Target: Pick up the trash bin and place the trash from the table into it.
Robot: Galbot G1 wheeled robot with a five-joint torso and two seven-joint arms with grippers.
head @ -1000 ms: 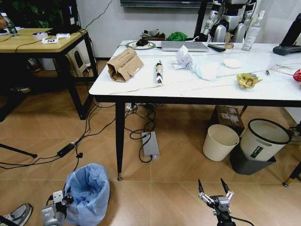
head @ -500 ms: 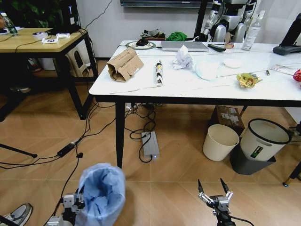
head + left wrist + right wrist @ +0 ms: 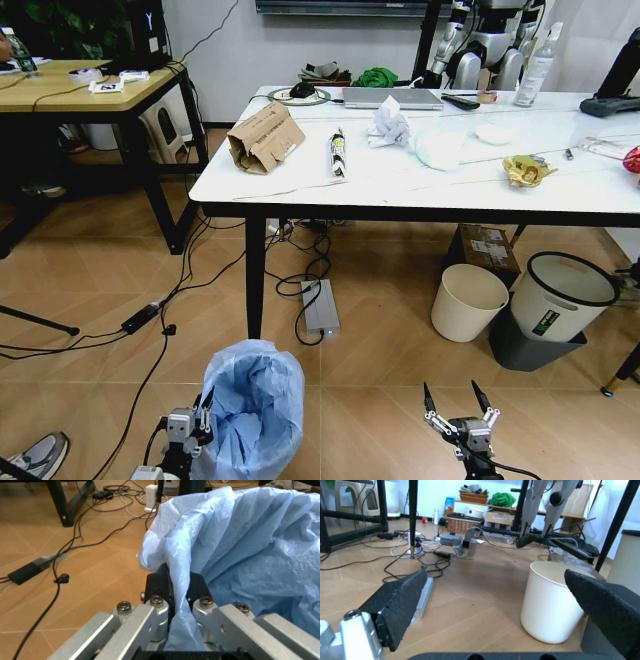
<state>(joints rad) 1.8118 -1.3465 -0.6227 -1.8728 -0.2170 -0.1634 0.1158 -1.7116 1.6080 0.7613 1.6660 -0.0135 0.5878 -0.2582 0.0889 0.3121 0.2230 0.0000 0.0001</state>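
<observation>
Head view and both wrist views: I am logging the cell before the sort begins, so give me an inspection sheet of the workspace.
Surface: white table, litter spread on it.
Job's things: trash bin with blue bag, in the left hand; cardboard, tissue, yellow wrapper lie on the table.
Clutter: laptop, bottle at the far edge.
Grippers: left hand shut on the bag-lined rim; right hand open, low, holding nothing.
Cables: loose cords and a power strip on the floor under the table.
Surroundings: cream bin, black-rimmed bin, wooden desk.
</observation>
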